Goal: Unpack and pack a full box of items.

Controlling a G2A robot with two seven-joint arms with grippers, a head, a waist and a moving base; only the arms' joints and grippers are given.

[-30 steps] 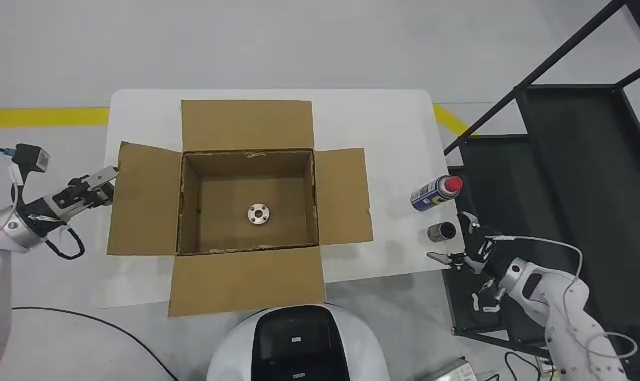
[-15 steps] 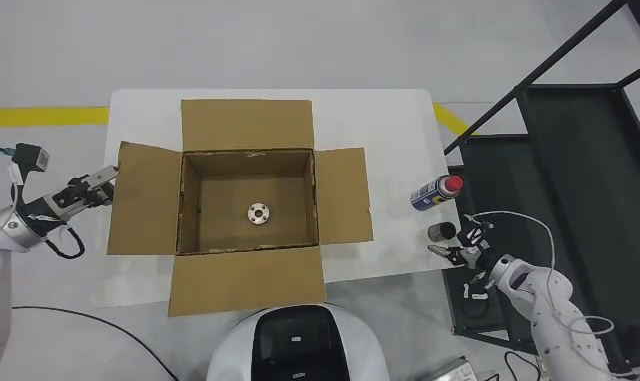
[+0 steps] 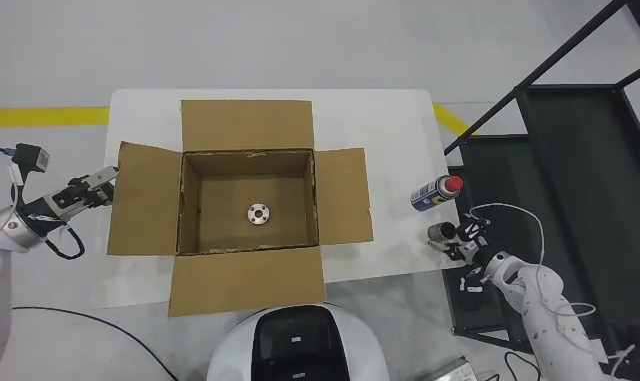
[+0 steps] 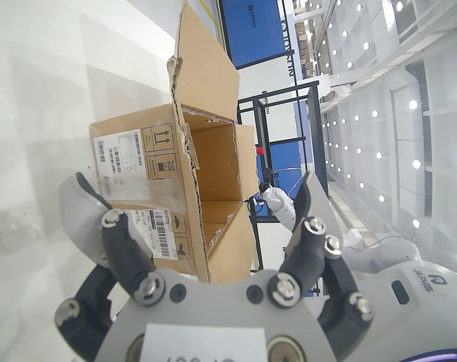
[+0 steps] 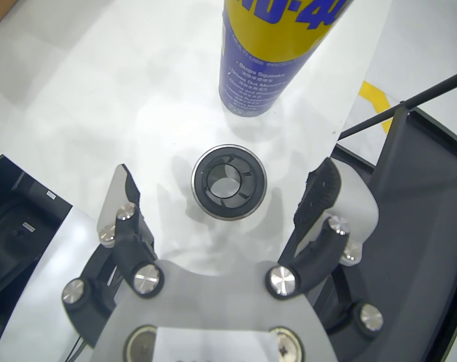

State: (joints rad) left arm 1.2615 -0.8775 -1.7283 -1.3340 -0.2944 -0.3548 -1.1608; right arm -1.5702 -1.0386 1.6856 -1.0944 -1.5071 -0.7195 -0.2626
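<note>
The cylindrical sleeve [image 5: 229,189] is judged to be stiff and fairly dense for its bulk, with a smooth, metal-edged wall that may slip under a light squeeze. A hold is best taken across its outer wall, low on the body, with the pads set on opposite sides so that it is not tipped. It is seen as a short, upright, dark tube with a bright rim and a hollow, ribbed bore. It is placed on the white table [image 5: 100,77], just ahead of the right gripper [image 5: 224,173] and centred between its fingers, which are spread wide to either side with no contact seen; the blue-and-yellow spray can [image 5: 277,39] stands just beyond it. The left gripper [image 4: 192,178] is likewise spread and empty, with the open cardboard box [image 4: 213,160] straight ahead of it, near a side flap.
</note>
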